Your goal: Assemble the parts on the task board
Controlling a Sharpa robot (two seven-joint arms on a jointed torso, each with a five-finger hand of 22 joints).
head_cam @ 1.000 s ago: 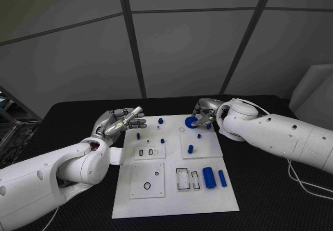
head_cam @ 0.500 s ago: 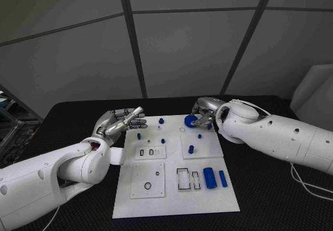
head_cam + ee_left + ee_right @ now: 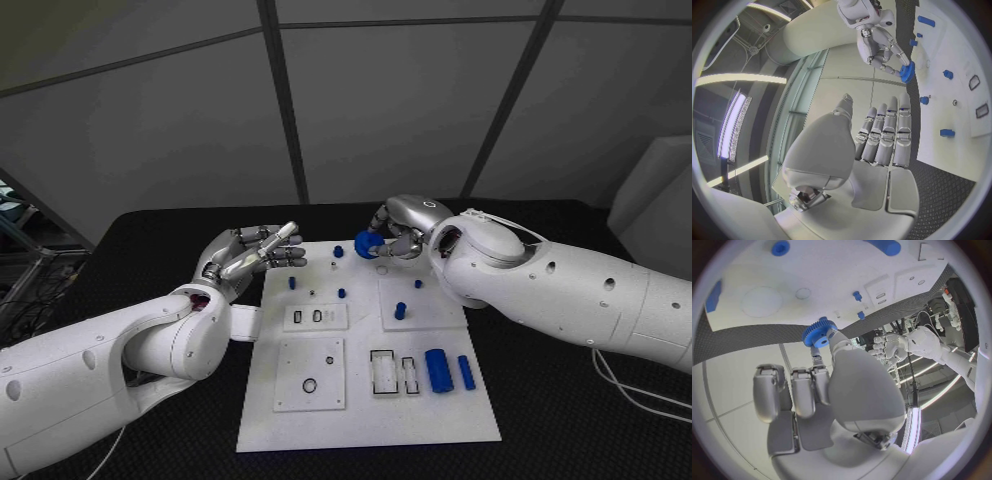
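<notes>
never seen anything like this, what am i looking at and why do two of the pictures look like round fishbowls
It is a robot with two white arms ending in silver hands. The square picture comes from a camera on its head, looking down at a black table. The round ones come from fisheye cameras at each wrist, behind that hand. On the table lies a white task board with small blue parts to assemble. The right hand pinches a blue gear above the board's far edge. The left hand holds nothing, fingers straight, beside the board.
</notes>
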